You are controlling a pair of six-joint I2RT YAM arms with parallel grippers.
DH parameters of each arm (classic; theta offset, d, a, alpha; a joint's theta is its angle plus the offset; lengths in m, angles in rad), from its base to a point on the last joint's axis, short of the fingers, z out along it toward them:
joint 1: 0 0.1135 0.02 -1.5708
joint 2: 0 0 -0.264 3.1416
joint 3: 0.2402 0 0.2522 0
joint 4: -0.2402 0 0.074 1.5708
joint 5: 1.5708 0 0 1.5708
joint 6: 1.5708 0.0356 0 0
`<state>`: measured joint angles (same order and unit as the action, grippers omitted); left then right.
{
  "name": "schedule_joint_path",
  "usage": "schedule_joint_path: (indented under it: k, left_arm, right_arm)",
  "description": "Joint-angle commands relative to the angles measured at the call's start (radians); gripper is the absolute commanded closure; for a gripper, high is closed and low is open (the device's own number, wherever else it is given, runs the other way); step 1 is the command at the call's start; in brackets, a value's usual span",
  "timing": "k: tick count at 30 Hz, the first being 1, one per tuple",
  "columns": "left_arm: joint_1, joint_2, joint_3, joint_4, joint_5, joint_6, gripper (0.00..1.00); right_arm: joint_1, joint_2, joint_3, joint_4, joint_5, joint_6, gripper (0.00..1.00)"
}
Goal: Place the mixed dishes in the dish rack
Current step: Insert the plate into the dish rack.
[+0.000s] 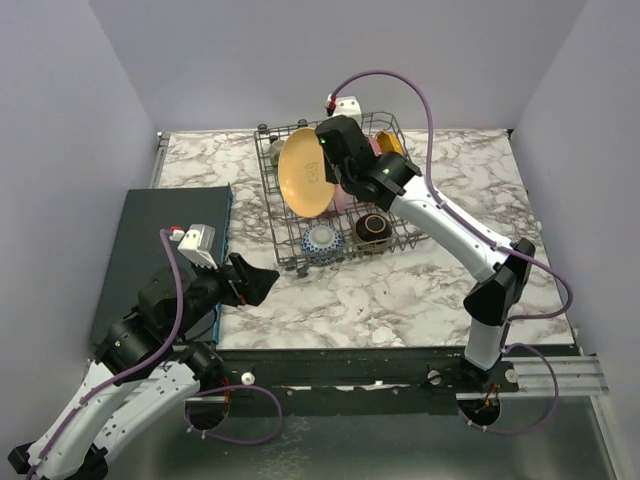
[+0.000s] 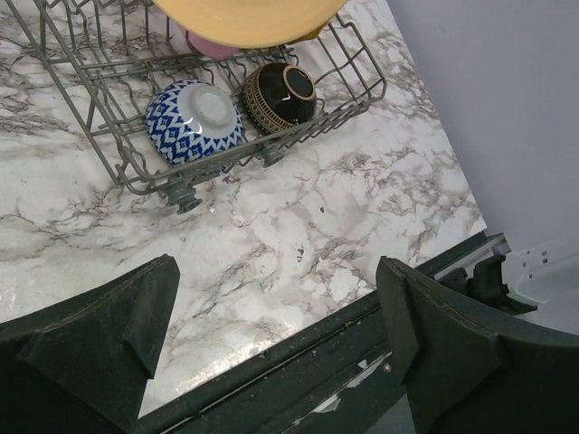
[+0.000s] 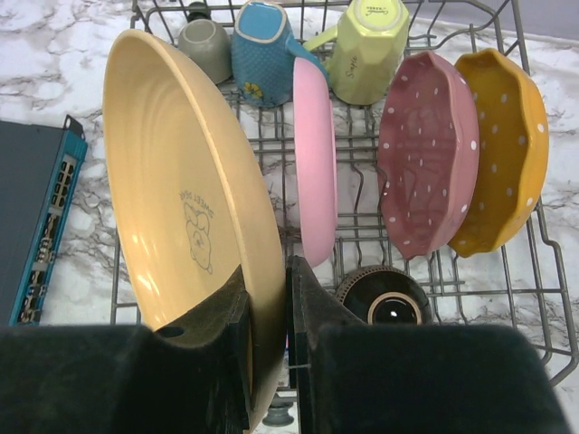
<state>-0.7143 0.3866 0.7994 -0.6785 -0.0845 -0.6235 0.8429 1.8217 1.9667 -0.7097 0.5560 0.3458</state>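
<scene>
- The right gripper has its jaws narrowed onto the rim of the large yellow plate. One finger lies on each face, which keeps the plate standing on edge.
- The plate is over the left part of the dish rack, with its hollow face turned left. It looks held this way so that its lower edge can drop between 2 rows of tines. Whether it is already seated cannot be told.
- Just to its right the plain pink plate stands upright. Further right are the pink dotted plate and the orange dotted plate, each leaning in its own slot, so the faces stay apart.
- 3 mugs lie at the far end: grey, blue and yellow-green. There they leave the plate slots free.
- The blue patterned bowl and the brown bowl rest upside down in the rack's near row.
- The left gripper hangs with jaws wide and empty over the marble table, near the dark mat and well clear of the rack. That likely keeps it out of the right arm's way.
- No dish shows outside the rack, so this plate looks like the last.
</scene>
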Motion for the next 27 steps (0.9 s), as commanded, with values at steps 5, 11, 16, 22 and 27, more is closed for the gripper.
schedule_joint_path:
  k: [5, 11, 16, 22, 27]
  left_arm:
    - [0.003, -0.029, -0.017, 0.024, 0.014, 0.013, 0.01]
    - [0.003, -0.036, -0.019, 0.027, 0.02, 0.015, 0.01]
    - [0.004, -0.039, -0.019, 0.027, 0.023, 0.017, 0.01]
    - [0.003, -0.042, -0.02, 0.029, 0.023, 0.018, 0.01]
    - [0.002, -0.04, -0.02, 0.028, 0.023, 0.019, 0.01]
  right_arm:
    - [0.045, 0.149, 0.185, -0.084, 0.176, -0.046, 1.0]
    - [0.053, 0.212, 0.25, -0.087, 0.2, -0.063, 1.0]
    - [0.055, 0.264, 0.289, -0.083, 0.239, -0.098, 1.0]
    - [0.055, 0.309, 0.303, -0.054, 0.287, -0.154, 1.0]
    - [0.055, 0.345, 0.327, -0.037, 0.297, -0.188, 1.0]
